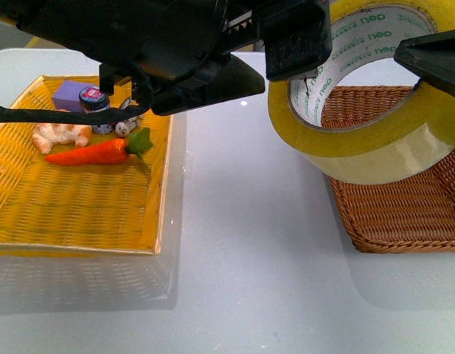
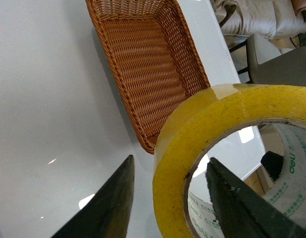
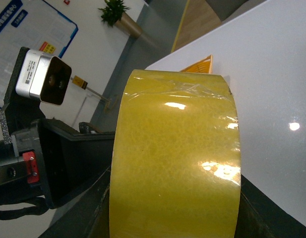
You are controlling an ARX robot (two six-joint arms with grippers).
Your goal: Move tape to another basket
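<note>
The tape (image 1: 374,140) runs off the top of the front view. It hides the basket (image 1: 404,214) corner just below the left gripper (image 2: 170,159). Only one black finger of the right gripper (image 1: 432,57) shows, so its grip can't be told. The blurry left arm (image 1: 139,37) covers the yellow tray's (image 1: 80,214) far edge behind it.

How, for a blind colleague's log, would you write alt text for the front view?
A wide roll of translucent yellowish packing tape is held in the air, in front of a deep brown wicker basket at right. At left, a shallow yellow woven tray holds an orange toy carrot and small items; black arm parts fill the top.
</note>
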